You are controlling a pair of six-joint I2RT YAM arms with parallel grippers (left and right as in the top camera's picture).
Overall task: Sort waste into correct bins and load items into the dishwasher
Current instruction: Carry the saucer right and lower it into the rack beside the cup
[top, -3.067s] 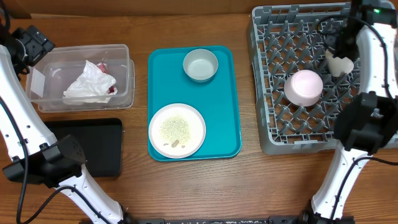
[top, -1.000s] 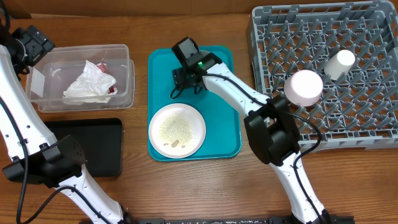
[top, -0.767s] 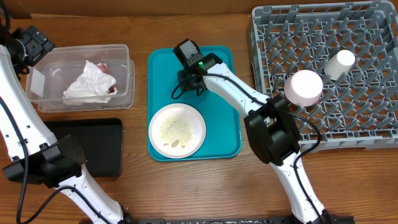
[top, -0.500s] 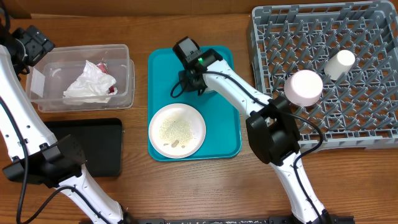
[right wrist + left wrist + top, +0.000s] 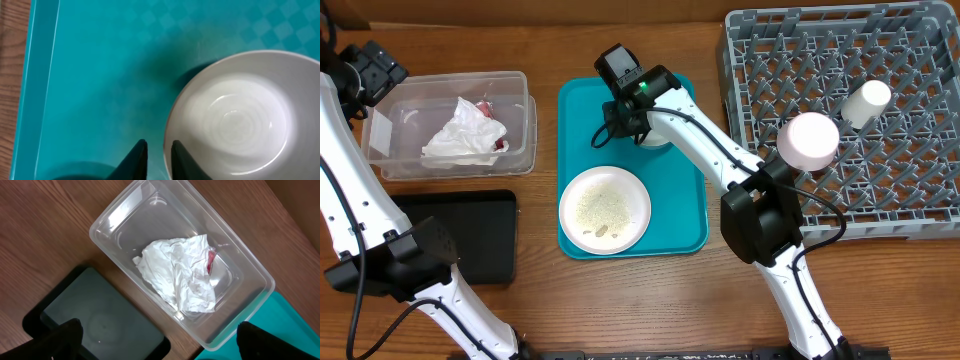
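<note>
One plate (image 5: pixel 633 216) lies near bowl (image 5: pixel 230 117).

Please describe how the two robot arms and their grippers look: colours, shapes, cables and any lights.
Both the left arm and the right arm have white tubular links joined by bulky black joints. Thin black cables run along them. A small green light glows near the right wrist. The left gripper and right gripper each have two black fingers.

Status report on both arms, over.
Left gripper open above clear tub. Right gripper part open at small bowl rim, over teal tray. Plate with grains nearby, apart.
</note>
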